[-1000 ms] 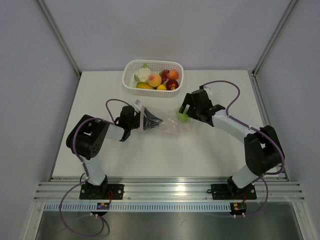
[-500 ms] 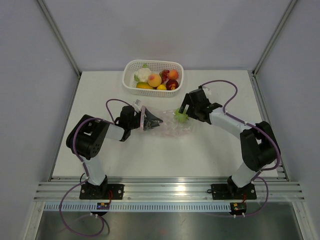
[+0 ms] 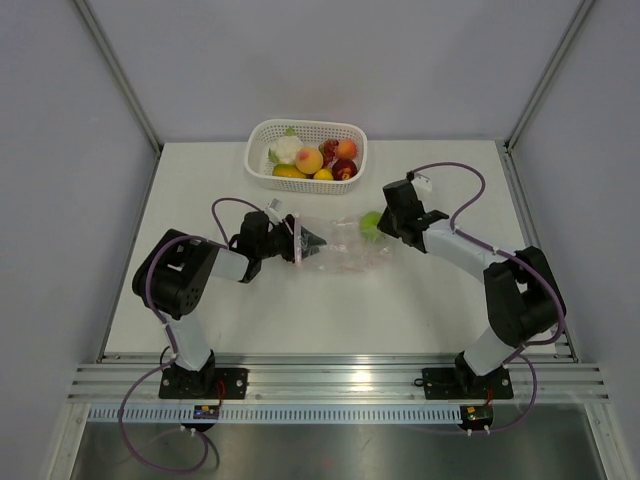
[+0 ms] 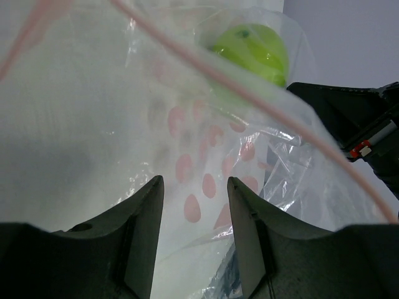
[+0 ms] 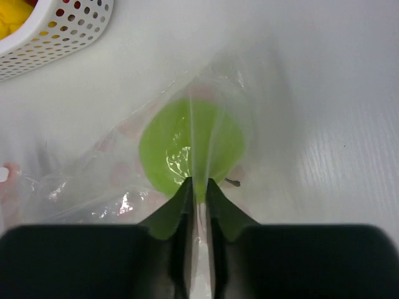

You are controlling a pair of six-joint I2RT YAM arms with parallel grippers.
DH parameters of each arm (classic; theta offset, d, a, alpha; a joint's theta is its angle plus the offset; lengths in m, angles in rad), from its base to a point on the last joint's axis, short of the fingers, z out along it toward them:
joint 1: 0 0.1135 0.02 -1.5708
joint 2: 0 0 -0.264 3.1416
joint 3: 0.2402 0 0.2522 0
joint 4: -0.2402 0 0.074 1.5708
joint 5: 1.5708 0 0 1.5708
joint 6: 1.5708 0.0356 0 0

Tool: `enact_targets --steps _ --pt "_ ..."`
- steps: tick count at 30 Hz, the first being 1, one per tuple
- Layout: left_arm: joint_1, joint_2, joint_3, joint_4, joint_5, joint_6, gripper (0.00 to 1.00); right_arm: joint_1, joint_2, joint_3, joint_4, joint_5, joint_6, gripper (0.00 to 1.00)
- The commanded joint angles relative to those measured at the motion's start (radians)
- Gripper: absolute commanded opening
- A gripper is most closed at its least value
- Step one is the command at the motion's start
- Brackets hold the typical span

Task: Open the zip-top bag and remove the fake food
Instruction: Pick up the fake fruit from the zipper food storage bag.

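The clear zip-top bag (image 3: 345, 252) with pink dots lies stretched between my two grippers at mid-table. One piece of the fake food, a green apple (image 3: 371, 221), sits inside its right end. My right gripper (image 5: 198, 187) is shut on a fold of the bag (image 5: 118, 168) just to the right of the apple (image 5: 177, 143). My left gripper (image 4: 194, 184) stands open at the bag's left end, by the pink zip strip, with dotted film (image 4: 187, 118) between its fingers. The apple (image 4: 252, 53) shows through the plastic in the left wrist view.
A white perforated basket (image 3: 256, 165) at the back of the table holds several fruits and vegetables (image 3: 310, 160). Its corner (image 5: 62, 31) shows at the upper left of the right wrist view. The right arm's dark body (image 4: 349, 124) is to the right of the bag.
My right gripper has gone from open to shut on the bag's right end and drawn back a little to the right. The bag is pulled flatter. The left gripper has stayed put.
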State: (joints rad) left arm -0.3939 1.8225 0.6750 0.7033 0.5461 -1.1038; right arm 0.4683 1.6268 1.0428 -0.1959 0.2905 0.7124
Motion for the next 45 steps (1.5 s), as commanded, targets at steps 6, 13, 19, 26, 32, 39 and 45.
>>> enact_targets --steps 6,13,19,26,32,39,45 --pt "-0.005 0.011 0.029 0.059 0.017 0.01 0.52 0.0 -0.068 -0.023 0.079 -0.025 -0.013 0.0" --pt "-0.008 0.046 0.026 0.123 0.025 -0.016 0.59 0.052 -0.215 -0.082 0.162 -0.065 -0.106 0.0" --pt "-0.01 0.061 0.018 0.186 0.038 -0.041 0.6 0.121 -0.304 -0.078 0.148 -0.013 -0.212 0.0" --pt "-0.008 0.052 -0.012 0.28 0.038 -0.068 0.61 0.217 -0.315 -0.061 0.131 0.119 -0.254 0.0" --pt "0.0 0.055 -0.058 0.404 0.028 -0.113 0.63 0.309 -0.384 -0.087 0.148 0.24 -0.313 0.0" --pt "0.021 0.069 -0.106 0.556 0.018 -0.175 0.69 0.34 -0.417 -0.132 0.168 0.277 -0.281 0.0" --pt "0.038 0.095 -0.137 0.695 0.017 -0.235 0.77 0.409 -0.409 -0.135 0.225 0.38 -0.346 0.0"
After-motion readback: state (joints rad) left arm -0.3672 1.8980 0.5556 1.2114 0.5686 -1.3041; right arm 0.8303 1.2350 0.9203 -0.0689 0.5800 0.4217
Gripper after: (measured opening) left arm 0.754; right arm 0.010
